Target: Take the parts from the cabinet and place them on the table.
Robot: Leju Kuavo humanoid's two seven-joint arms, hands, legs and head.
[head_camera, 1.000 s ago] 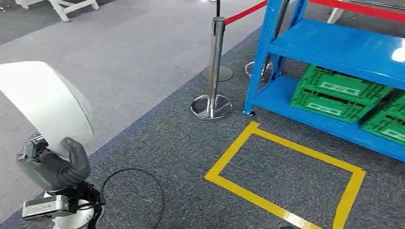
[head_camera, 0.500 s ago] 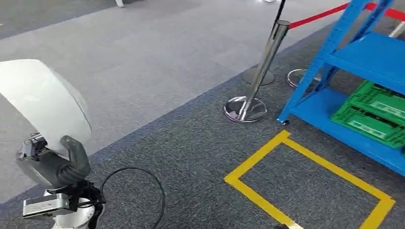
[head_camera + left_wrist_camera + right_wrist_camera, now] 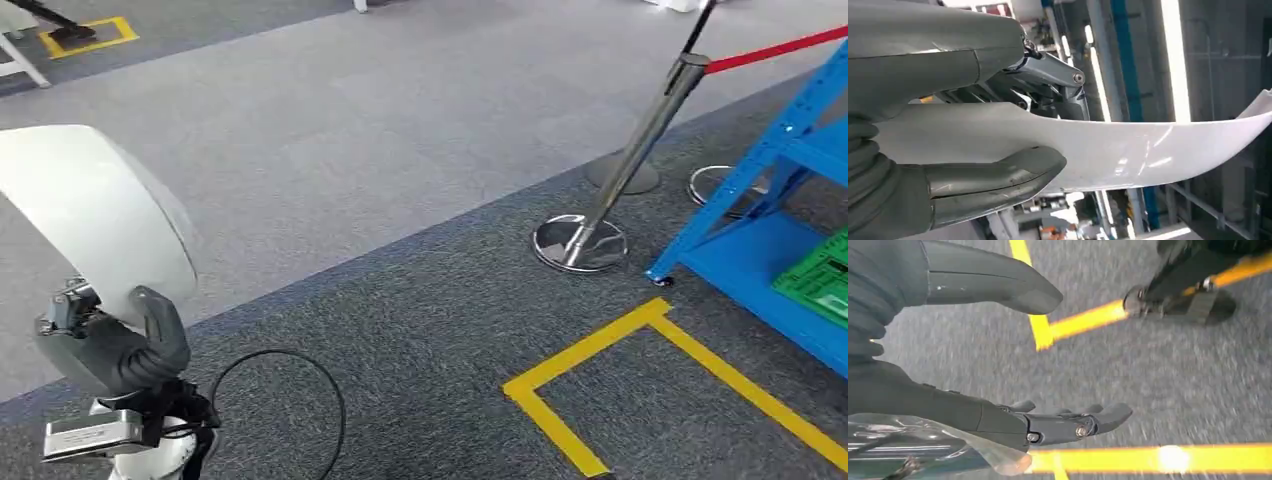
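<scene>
Left hand [image 3: 115,350] grips white curved part [image 3: 95,220], thumb over its edge; fingers hidden behind it. Right hand [image 3: 998,365] spread, holding nothing. Blue cabinet [image 3: 770,215] cut off at frame edge.

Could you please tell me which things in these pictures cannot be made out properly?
- Blue rack, head view: cut off by the right edge; its shelves mostly out of sight.
- Green crate, head view: just a corner inside the frame.
- White part, left wrist view: its far end runs past the edge; the left hand covers part of it.
- Floor under the right hand, right wrist view: motion-blurred.
</scene>
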